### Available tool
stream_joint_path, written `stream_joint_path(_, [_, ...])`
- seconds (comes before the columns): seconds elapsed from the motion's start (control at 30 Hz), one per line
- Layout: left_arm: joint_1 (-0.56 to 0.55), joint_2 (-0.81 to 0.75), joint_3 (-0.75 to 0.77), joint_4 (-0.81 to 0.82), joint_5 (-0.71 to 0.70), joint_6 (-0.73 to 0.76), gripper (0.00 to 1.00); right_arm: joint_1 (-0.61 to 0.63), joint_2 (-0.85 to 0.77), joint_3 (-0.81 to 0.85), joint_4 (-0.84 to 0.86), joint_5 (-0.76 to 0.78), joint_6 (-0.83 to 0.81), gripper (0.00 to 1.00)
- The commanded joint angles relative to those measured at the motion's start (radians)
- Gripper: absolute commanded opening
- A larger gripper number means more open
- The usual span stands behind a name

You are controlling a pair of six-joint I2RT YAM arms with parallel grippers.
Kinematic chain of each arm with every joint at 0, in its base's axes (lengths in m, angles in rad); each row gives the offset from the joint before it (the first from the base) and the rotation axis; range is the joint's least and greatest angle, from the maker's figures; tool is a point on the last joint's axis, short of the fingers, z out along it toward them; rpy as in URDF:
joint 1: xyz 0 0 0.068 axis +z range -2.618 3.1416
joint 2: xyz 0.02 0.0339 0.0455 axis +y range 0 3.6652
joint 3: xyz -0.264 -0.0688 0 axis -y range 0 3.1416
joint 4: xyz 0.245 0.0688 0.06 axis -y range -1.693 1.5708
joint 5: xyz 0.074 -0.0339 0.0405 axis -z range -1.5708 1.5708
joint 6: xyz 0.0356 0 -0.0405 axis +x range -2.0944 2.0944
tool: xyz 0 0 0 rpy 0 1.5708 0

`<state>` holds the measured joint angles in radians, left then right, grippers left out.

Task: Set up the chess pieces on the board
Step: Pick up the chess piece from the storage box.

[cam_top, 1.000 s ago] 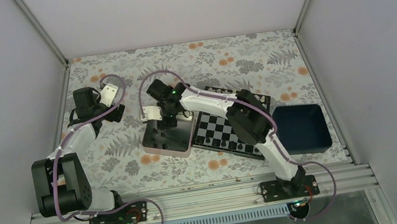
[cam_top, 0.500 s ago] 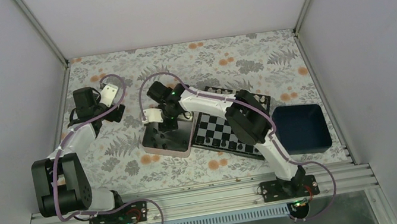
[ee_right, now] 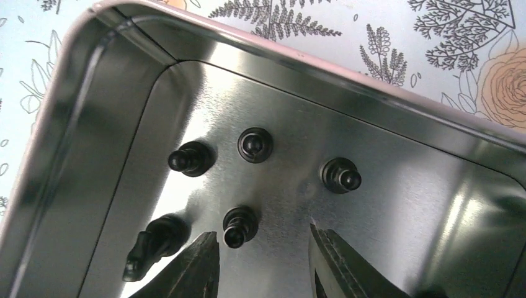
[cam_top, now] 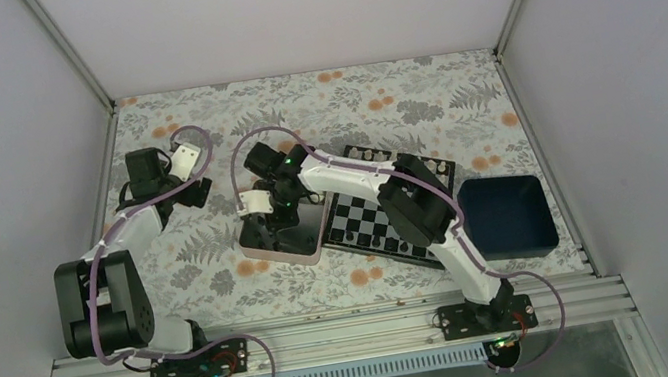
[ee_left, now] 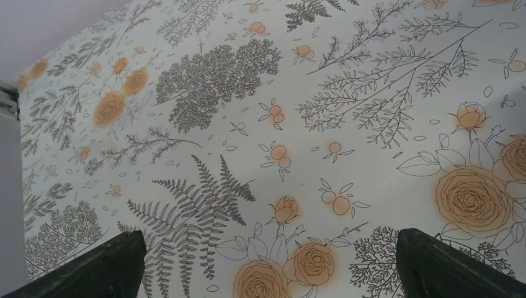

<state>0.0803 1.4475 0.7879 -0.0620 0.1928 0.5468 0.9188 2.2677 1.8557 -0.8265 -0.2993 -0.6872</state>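
The counter (cam_top: 416, 94) is covered from edge to edge in a pale print of grey ferns and orange roses. Three things lie directly on it, in a row across its near half. A silver square tin (cam_top: 280, 255) sits left of centre. The checkered board (cam_top: 355, 216) is just beside it on the right, turned at an angle. A dark blue tray (cam_top: 512, 216) sits farthest right, by the board's corner.

between my right gripper (ee_right: 263, 261)'s spread jaws i see bare floor of the shiny square silver metal tin (ee_right: 397, 205). one tiny black chess pawn (ee_right: 239, 225) stands just off a fingertip, three tiny black figures (ee_right: 255, 144) ahead, a black horse-shaped figure (ee_right: 149, 245) outside that finger. the tin's wall closes beyond. my left gripper (ee_left: 267, 273)'s jaws span only flowered tablecloth (ee_left: 260, 124).
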Motion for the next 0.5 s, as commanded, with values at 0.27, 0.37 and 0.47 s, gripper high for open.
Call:
stream_joint_path(0.27, [-0.001, 0.004, 0.02, 0.005, -0.003, 0.01, 1.0, 0.012, -0.037, 0.0, 0.029, -0.017, 0.012, 0.4])
stream_joint_path(0.37, [-0.001, 0.009, 0.023, 0.002, -0.004, 0.009, 1.0, 0.014, -0.038, 0.012, -0.015, -0.049, -0.005, 0.39])
stream_joint_path(0.47, [-0.001, 0.015, 0.022, 0.005, -0.008, 0.011, 1.0, 0.021, -0.043, 0.008, -0.052, -0.073, -0.023, 0.38])
